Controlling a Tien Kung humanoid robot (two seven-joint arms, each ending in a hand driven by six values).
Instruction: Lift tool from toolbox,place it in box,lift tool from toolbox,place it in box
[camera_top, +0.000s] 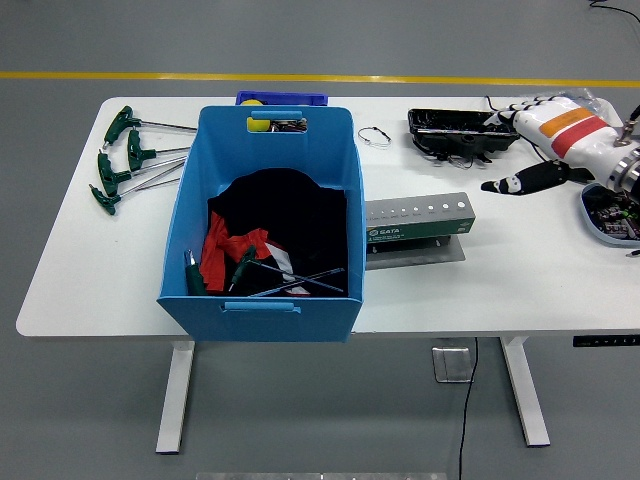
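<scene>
A large blue box (192, 200) stands on the left half of the white table. Inside it lie a black cloth (285, 215), a red piece (228, 250) and green-handled T-wrenches (250, 272). A black open tool case (455, 132) sits at the back right. My right hand (503, 150), white with an orange and a red band, hovers at the table's right end beside the case. Its fingers are spread and hold nothing. The left arm is out of view.
Several green T-handle wrenches (122, 155) lie on the table left of the box. A green and grey socket holder (418, 228) sits right of the box. A small blue bin (282, 98) stands behind the box. A parts tray (603, 212) is at the right edge.
</scene>
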